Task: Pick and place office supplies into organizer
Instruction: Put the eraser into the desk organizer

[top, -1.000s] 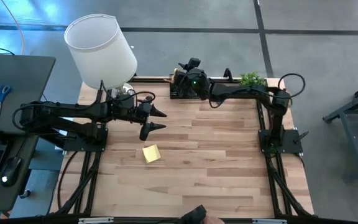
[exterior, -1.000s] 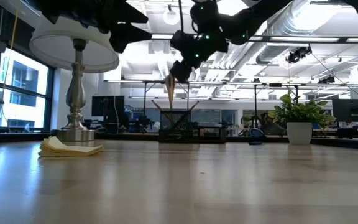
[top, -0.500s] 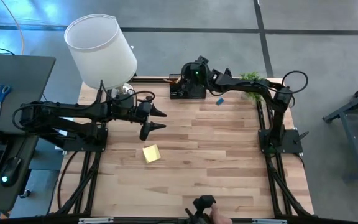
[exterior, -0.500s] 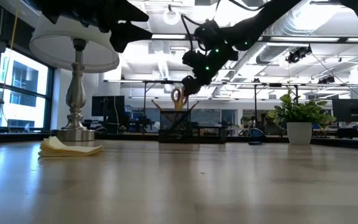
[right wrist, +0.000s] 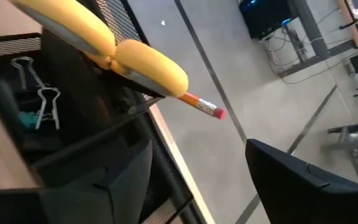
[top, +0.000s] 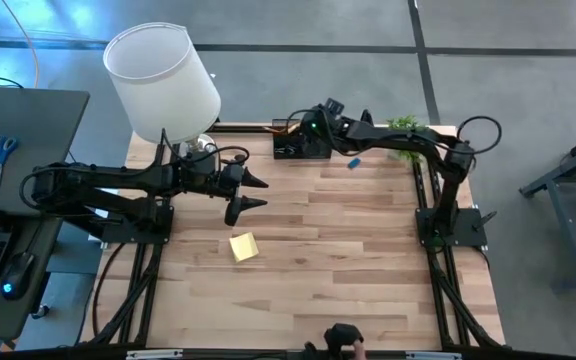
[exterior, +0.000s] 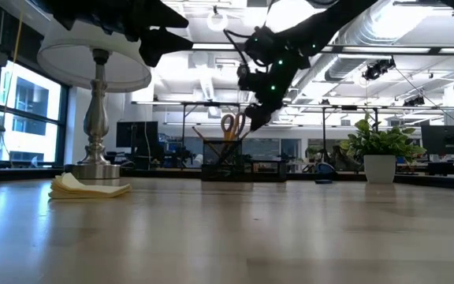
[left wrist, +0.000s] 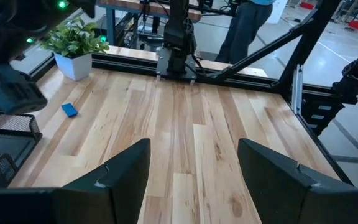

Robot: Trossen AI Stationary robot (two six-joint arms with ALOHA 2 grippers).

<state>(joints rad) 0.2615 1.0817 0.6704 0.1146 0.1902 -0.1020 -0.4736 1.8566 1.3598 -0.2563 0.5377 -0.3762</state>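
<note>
Right gripper hung over the organizer at the table's far edge in the high view, its fingers spread wide and holding nothing. Near the left edge, the left gripper hovered over bare wood, likewise wide open and empty. A yellow sticky-note pad lay nearer the front edge, well apart from the organizer, and a small blue eraser lay just right of the organizer.

From table height, the orange-handled scissors stood handles-up in the organizer's pen cup, with the right gripper just beside the handles and apart from them. The sticky-note pad sat well in front of the lamp.

Looking past the left wrist, the open fingers framed bare table, with the eraser near the plant.

At the right wrist, the scissors' orange handles and a pencil's eraser end showed above the organizer, binder clips lying in a low compartment.
</note>
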